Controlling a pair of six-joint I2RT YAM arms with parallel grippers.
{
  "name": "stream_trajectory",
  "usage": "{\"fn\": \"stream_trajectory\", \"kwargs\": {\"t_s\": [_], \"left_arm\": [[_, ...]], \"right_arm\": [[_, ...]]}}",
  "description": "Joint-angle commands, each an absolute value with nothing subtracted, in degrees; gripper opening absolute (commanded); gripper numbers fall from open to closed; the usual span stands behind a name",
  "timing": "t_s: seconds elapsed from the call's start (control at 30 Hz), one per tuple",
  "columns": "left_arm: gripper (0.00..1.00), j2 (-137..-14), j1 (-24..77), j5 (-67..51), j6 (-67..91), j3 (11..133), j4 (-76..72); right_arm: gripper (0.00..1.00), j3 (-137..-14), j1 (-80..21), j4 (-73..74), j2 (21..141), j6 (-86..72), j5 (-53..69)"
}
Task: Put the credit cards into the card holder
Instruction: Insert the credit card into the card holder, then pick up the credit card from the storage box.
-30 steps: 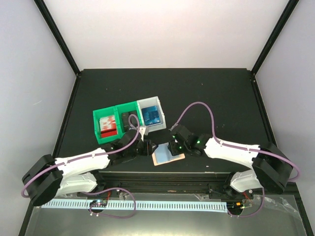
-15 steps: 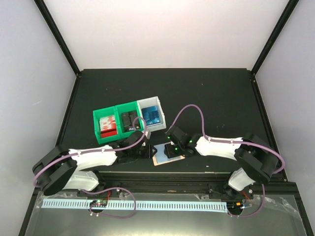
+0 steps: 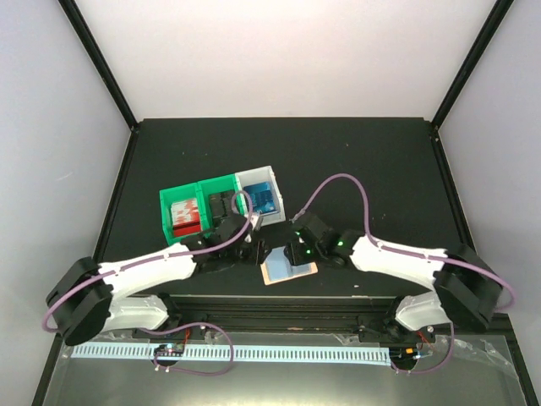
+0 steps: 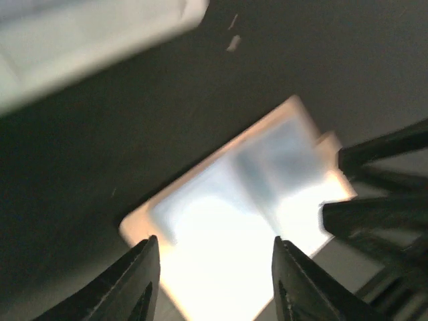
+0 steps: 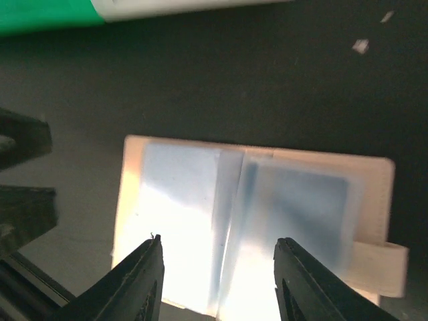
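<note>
The tan card holder lies open on the black table near the front edge, its pale clear sleeves facing up. It fills the left wrist view and the right wrist view. My left gripper is open and empty at its left edge, jaws wide. My right gripper is open and empty over its far edge. The blue credit cards stand in the white bin. The holder's right sleeve looks bluer; I cannot tell whether a card is in it.
Two green bins stand left of the white bin, one holding red-and-white items, one dark items. The white bin's rim lies just beyond the holder. The left gripper's fingers show in the right wrist view.
The left arm swung in low beside the holder half a second ago and has drawn back up-left. The right gripper shifted slightly right. The holder stays open in place.
</note>
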State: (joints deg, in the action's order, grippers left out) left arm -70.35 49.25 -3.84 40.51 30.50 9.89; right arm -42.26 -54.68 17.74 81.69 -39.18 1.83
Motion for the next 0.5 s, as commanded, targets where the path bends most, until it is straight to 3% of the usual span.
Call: {"fn": "stream_trajectory", "kwargs": {"t_s": [0.0, 0.07, 0.13, 0.47], "left_arm": [[0.56, -65.04, 49.57, 2.19, 23.44, 42.52, 20.47], [0.69, -64.48, 49.49, 4.89, 17.74, 46.70, 24.69], [0.74, -65.37, 49.44, 7.38, 11.88, 51.33, 29.00], [0.77, -81.71, 46.99, -3.50, -12.54, 65.86, 39.23]], "right_arm": [[0.49, -41.89, -54.76, 21.67, 74.48, -39.94, -7.46], [0.50, -41.68, -54.39, 22.53, 73.35, -39.70, -8.20], [0.51, -41.75, -54.03, 22.77, 73.05, -39.56, -8.26], [0.51, -38.38, -53.96, 18.41, 71.74, -42.03, -3.65]]}}
